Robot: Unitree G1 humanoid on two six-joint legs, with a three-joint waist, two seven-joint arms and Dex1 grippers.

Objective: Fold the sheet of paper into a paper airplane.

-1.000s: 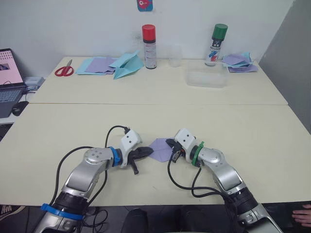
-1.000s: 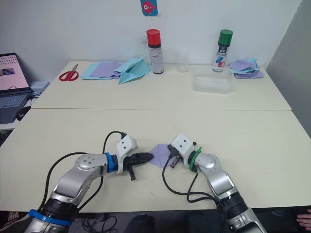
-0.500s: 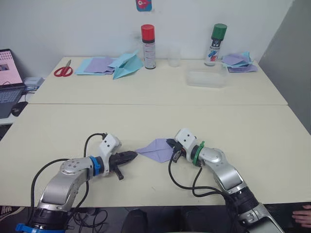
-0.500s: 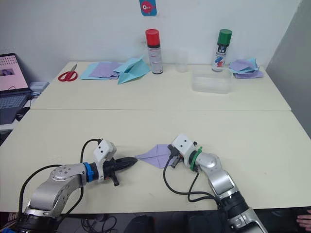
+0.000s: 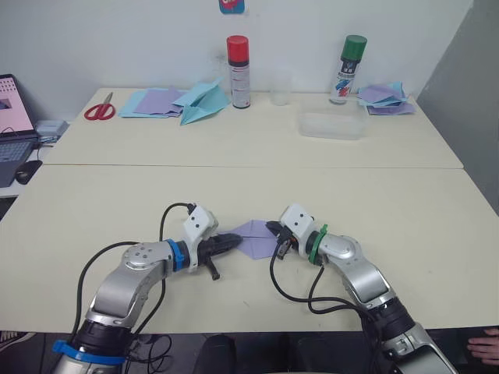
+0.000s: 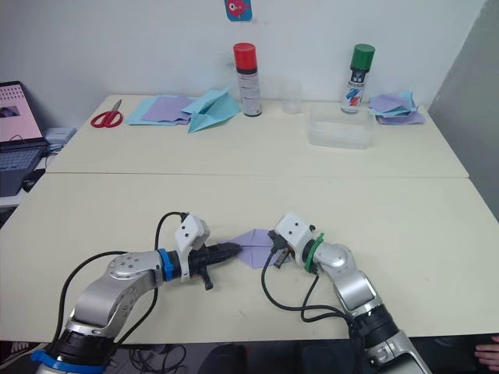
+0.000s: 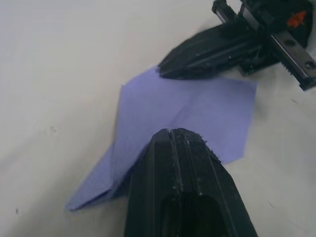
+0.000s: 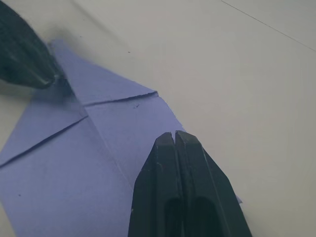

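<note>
Across the cream table (image 5: 93,210) we see the sheet of paper (image 5: 257,238), creased and part-folded, lying flat between our left gripper (image 5: 231,241) and right gripper (image 5: 272,231), both pressed together on its edges; thin, limp, slippery, best pinched along a crease.

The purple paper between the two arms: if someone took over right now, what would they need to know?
Left gripper: fingers shut, tips pressing on the sheet of paper.
Right gripper: fingers shut, tips pressing on the sheet's opposite side.
The sheet lies flat on the near table, partly folded, with creases and one pointed end.
Done: the first folds.
Left: the remaining folds; it is not yet a plane.
</note>
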